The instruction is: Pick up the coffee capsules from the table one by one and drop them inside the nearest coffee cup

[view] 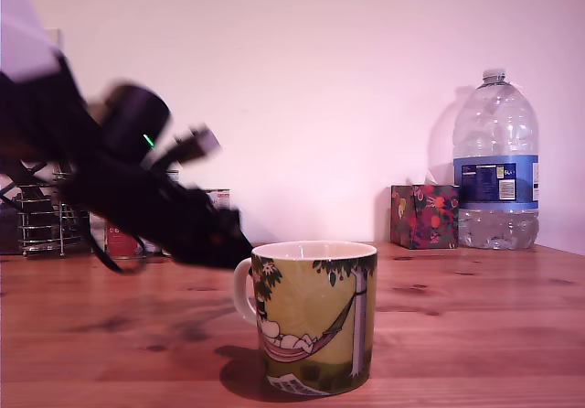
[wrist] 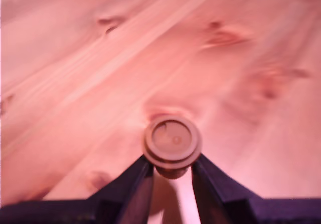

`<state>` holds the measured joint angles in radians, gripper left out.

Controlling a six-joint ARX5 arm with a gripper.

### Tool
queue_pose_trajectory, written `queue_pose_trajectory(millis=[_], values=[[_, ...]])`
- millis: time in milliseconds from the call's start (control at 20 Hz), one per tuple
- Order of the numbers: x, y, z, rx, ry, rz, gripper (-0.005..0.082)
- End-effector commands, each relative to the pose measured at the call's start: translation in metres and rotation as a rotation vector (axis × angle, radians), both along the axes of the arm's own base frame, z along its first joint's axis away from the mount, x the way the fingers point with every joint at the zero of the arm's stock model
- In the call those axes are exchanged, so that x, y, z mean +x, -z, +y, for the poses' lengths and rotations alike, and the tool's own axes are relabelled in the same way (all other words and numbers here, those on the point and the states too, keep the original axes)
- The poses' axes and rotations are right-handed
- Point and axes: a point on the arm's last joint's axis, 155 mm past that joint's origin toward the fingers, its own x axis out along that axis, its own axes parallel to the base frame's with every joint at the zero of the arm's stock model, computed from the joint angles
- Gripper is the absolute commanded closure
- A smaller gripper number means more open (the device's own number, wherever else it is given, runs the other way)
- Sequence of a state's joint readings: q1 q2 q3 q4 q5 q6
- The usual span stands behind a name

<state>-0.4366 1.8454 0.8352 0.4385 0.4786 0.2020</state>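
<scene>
Pincer (wrist: 172, 176) around one capsule (wrist: 172, 141)

- We can't read any text in either view.
- Water bottle (view: 494, 161) at the table's (view: 475, 316) back right corner in the exterior view: blue label, print too small.
- Red-labelled tin (view: 119, 241) at the back left: blurred.

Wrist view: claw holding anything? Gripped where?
Yes. The claw is shut on a coffee capsule, pinching its tapered body just under the flanged rim, above the table.
</scene>
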Motion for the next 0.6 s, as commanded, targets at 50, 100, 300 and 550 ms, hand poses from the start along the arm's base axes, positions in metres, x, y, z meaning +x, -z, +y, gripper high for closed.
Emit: queue_pose_trajectory(millis=[50,100,300,550], values=[[-0.023,-0.017,0.009,-0.004,0.017,-0.022,0.0665],[-0.032,-0.026,0.011,-0.009,0.02,-0.033,0.0665],[-0.067,-0.05,0.014,-0.006,0.051,-0.026,0.0664],[-0.105,-0.051,0.009,0.034,0.102,0.034,0.0662]])
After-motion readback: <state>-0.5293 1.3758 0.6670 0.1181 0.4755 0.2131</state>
